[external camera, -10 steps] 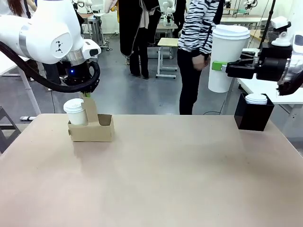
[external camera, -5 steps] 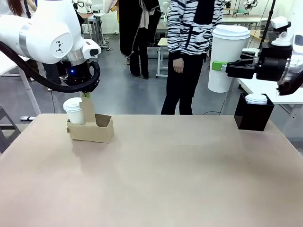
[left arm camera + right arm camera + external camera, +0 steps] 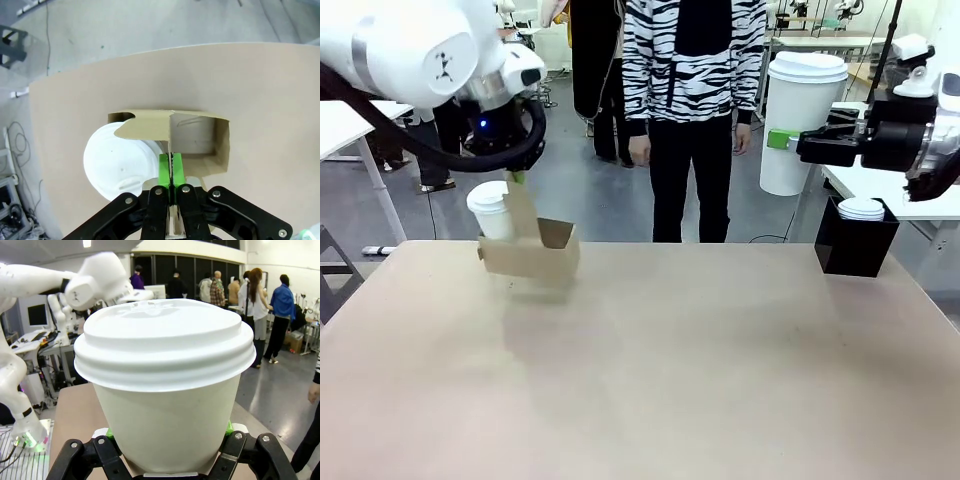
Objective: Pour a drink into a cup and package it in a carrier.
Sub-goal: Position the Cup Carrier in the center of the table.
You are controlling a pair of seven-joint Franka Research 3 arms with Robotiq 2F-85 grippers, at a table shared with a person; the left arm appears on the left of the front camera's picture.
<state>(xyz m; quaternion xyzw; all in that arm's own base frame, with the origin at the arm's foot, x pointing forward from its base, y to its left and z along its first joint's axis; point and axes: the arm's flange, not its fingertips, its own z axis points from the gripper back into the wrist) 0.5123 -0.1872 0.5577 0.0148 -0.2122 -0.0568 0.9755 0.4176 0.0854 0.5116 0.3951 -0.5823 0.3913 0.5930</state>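
Two lidded cups are showing, one at each side. At the left, the left claw (image 3: 517, 180) is clenching the upright centre tab of the small brown cardboard cup carrier (image 3: 532, 260), its green pads (image 3: 165, 171) pressing flat together on the card. A second ago this carrier was standing on the tan surface (image 3: 700, 380); now it is hanging clear of it, throwing a soft shadow below. It is tilting with its right end lower and has shifted rightward. The short white paper cup with a white plastic lid (image 3: 490, 208) is riding in the carrier's left pocket, while the other pocket (image 3: 194, 135) is lying empty. That reads as the packaging of this cup being finished and the carrying stage beginning. Because the load is sitting on one side, the carrier is likely swinging, so the lift is calling for a slow, level path. In the middle, a person in a black-and-white striped top (image 3: 690, 60) has walked in from the right. The person is now standing at the far edge with arms hanging, perhaps waiting to receive the carrier. At the right, the right claw (image 3: 167, 440) is staying raised, grasping a second lidded white paper cup (image 3: 806, 110) by its lower body, above a black open box (image 3: 855, 252) holding a stack of white lids (image 3: 861, 208).
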